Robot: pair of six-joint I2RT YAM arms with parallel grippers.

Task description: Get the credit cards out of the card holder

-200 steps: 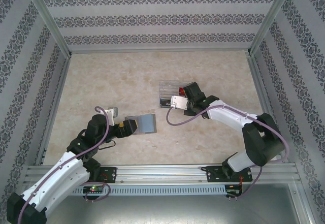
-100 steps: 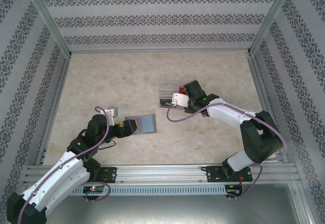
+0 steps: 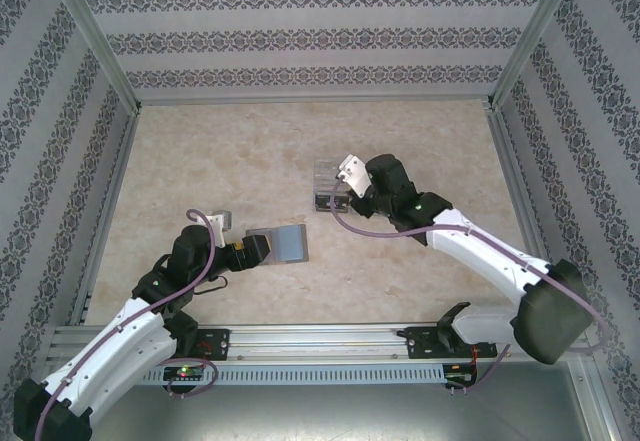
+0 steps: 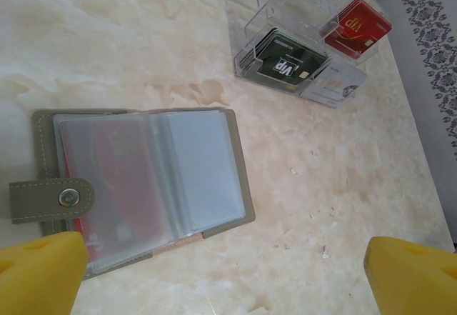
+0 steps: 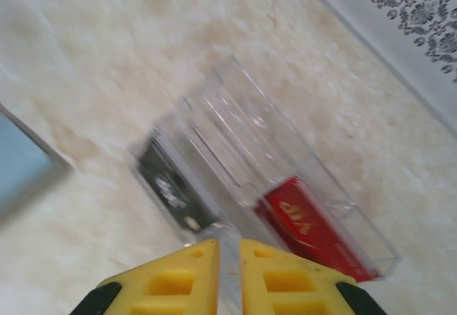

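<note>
The grey card holder point(image 4: 239, 186) point(image 3: 283, 243) lies open on the table, and a red card point(image 4: 121, 186) shows through its cloudy sleeves. My left gripper point(image 4: 228, 286) point(image 3: 255, 249) hovers at its near edge, open wide, nothing between the fingers. A clear acrylic tray point(image 4: 246, 11) point(image 3: 328, 176) holds a black card point(image 4: 282, 65) point(image 5: 168, 179), a red card point(image 4: 357, 26) point(image 5: 314, 233) and a light grey card point(image 4: 334, 85). My right gripper point(image 5: 228, 254) point(image 3: 340, 189) hangs over the tray, its fingers nearly together with a thin slit and no card gripped.
Aluminium posts and patterned walls point(image 3: 320, 41) close the table in on three sides. Bare marble tabletop point(image 3: 220, 151) spreads to the left and far side of the tray. The tray stands close to the right wall point(image 4: 428, 36) in the left wrist view.
The right gripper has shifted from the tray's near right side to above it, and its arm has stretched out to the right. The left arm and the card holder have stayed put.
</note>
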